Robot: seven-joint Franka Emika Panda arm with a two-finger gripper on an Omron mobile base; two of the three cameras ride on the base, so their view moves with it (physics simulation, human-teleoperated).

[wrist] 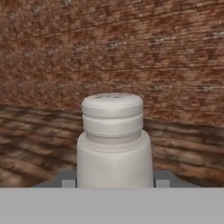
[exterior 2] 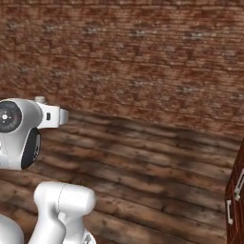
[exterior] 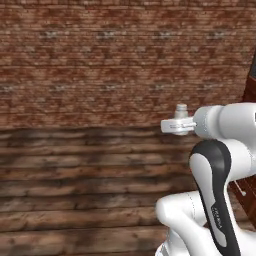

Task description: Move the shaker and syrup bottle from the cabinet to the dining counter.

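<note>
My hand (wrist: pixel 114 181) is clamped on the shaker (wrist: pixel 113 140), one finger at each side of its lower body; the tips just peek out at left & right of it in the hand view. Shaker is upright, pale grey-white, ribbed cap on top, held up in the air, touching nothing but my fingers. Can't tell what's inside it; cap is on.

From the left base view the shaker's (exterior: pixel 181 111) cap pokes up above my hand (exterior: pixel 172 125), which sticks out sideways from the white arm. From the right base view just the cap top (exterior 2: pixel 40 99) shows over the wrist.

Ahead: brick wall (exterior: pixel 100 60), and below it a plank floor (exterior: pixel 80 190), well apart from the shaker.

A strip of reddish-brown cabinet (exterior 2: pixel 236 200) w/ silver handles stands at the right edge; its insides are hidden from here.
</note>
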